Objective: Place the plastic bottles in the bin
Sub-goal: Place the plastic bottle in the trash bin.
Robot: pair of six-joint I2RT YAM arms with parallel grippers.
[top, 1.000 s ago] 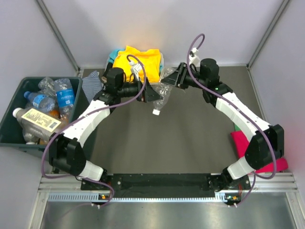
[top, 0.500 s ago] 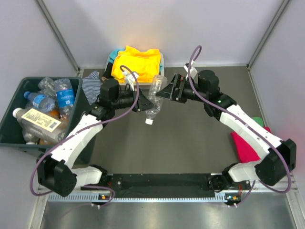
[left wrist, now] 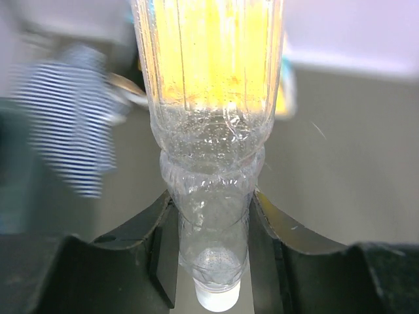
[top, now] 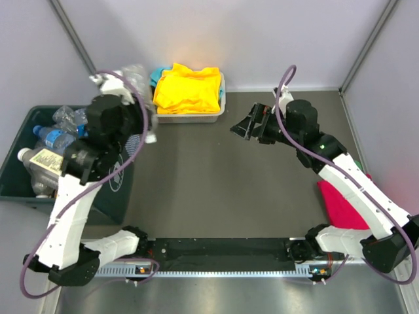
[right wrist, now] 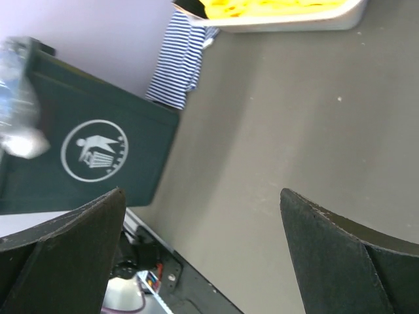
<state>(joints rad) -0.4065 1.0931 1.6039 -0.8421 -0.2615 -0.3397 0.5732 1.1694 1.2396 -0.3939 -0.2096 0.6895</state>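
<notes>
Left hand (left wrist: 211, 204) is being shown clamped on the neck of a clear bottle (left wrist: 209, 124): its fingers (left wrist: 154, 222) are being pressed against the neck from both sides, just above the white cap (left wrist: 217, 299). The bottle's upper body is being cut off by the top edge of the left wrist view. Yellow is being seen through it; whether that is tint or cloth behind cannot be told.

In the top view this hand and its bottle are being smeared by blur at about ten o'clock, raised near the far right corner of the bin (top: 16, 188). Whether the bottle is over the opening cannot be told. The bin is being shown at nine o'clock, partly hidden by the left arm and cut off at the frame's left edge. Other bottles (top: 65, 140) are being held inside it in a heap, too tangled to count.

A striped cloth (right wrist: 180, 59) is being shown just beyond the bin's far corner, mostly hidden from above. The right hand (right wrist: 203, 194) is being held with its fingers wide apart at about one o'clock, only the surface (top: 216, 176) showing between them. A white tray (top: 190, 118) of yellow cloth (top: 190, 88) is being shown at eleven o'clock. A pink cloth (top: 340, 203) at four o'clock is being partly covered by the right arm.
</notes>
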